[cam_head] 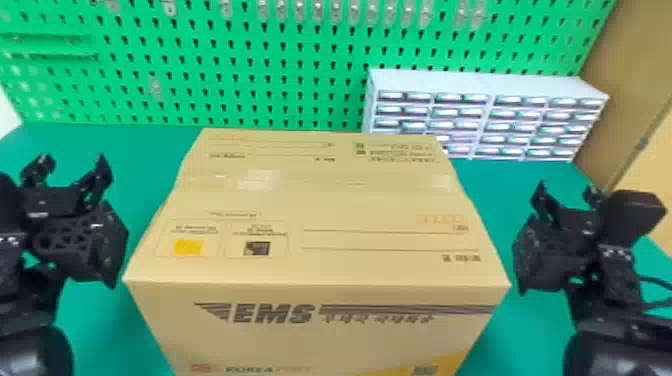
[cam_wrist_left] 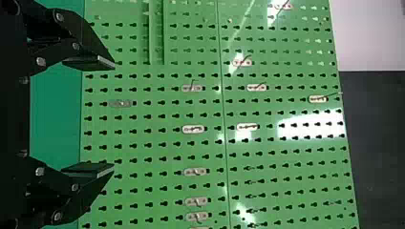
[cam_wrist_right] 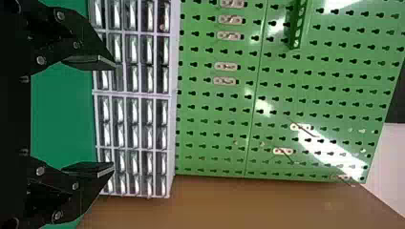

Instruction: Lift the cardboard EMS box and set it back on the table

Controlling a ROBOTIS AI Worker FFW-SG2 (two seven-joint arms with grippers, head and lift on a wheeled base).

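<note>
Head view: a green pegboard [cam_head: 240,60] spans the rear of the station, behind a green counter [cam_head: 130,150]. The cardboard EMS box [cam_head: 320,210] occupies the middle of the counter area, between the two arms. It is upright, its top closed, the lettered side facing the robot. Its lower edge runs past the bottom of the view; it appears to rest on the counter, though contact cannot be confirmed. A white drawer cabinet [cam_head: 480,120] is sited behind the box, towards the right, before the pegboard.

Left gripper [cam_head: 75,162] is recorded just beside the box on its left, apart from it. Right gripper [cam_head: 567,189] is recorded just beside it on the right, likewise apart. In the left wrist view, the left gripper's [cam_wrist_left: 113,116] fingers are spread, with pegboard visible through the gap. In the right wrist view, the right gripper's [cam_wrist_right: 114,116] fingers are also spread, the drawer cabinet beyond them.

Clear tape [cam_head: 260,179] lies along the box's top seam. Small metal hooks [cam_wrist_left: 193,129] are fitted to the pegboard. A yellow printed square [cam_head: 188,247] marks the top's near left part.
</note>
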